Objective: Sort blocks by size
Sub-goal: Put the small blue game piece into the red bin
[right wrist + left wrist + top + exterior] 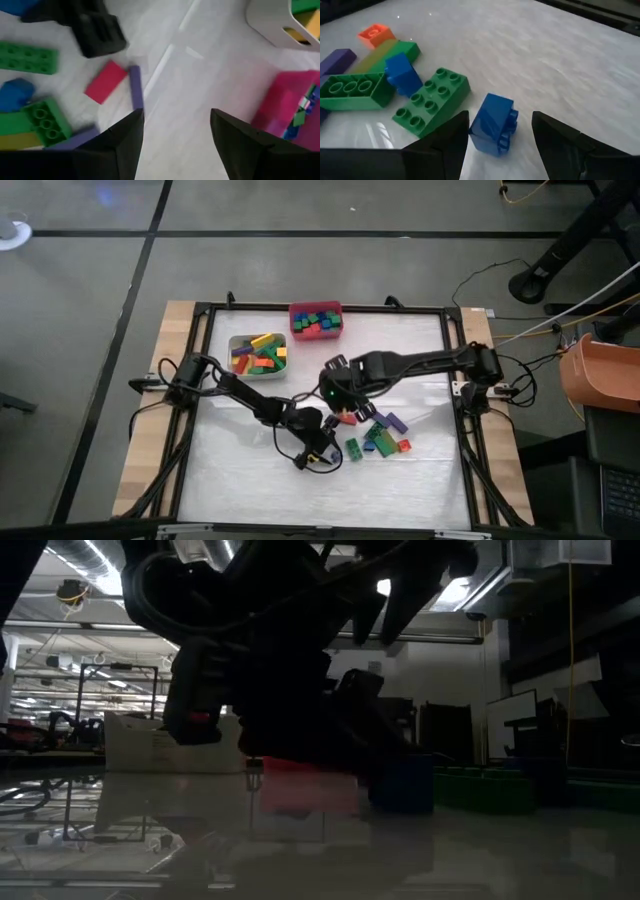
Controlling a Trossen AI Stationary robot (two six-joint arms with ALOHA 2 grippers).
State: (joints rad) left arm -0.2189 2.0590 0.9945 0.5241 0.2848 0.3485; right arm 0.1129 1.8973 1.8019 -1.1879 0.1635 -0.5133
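Observation:
Loose blocks (375,435) lie in a cluster right of the table's middle. In the left wrist view a small blue block (492,125) lies on its side on the table, between the fingers of my open left gripper (500,115); whether a finger touches it, I cannot tell. Beside it lie a long green block (431,101), another green one (352,90), a blue one (402,75) and an orange one (376,34). My right gripper (176,112) hangs open above the table, pointing steeply down, near a red block (105,81) and a purple bar (136,87).
A white bin (258,355) holding yellow, red and other blocks stands at the far left of the mat. A red bin (316,320) with small blocks stands at the far edge. A black frame (455,370) rims the mat. Bare mat lies toward the near edge.

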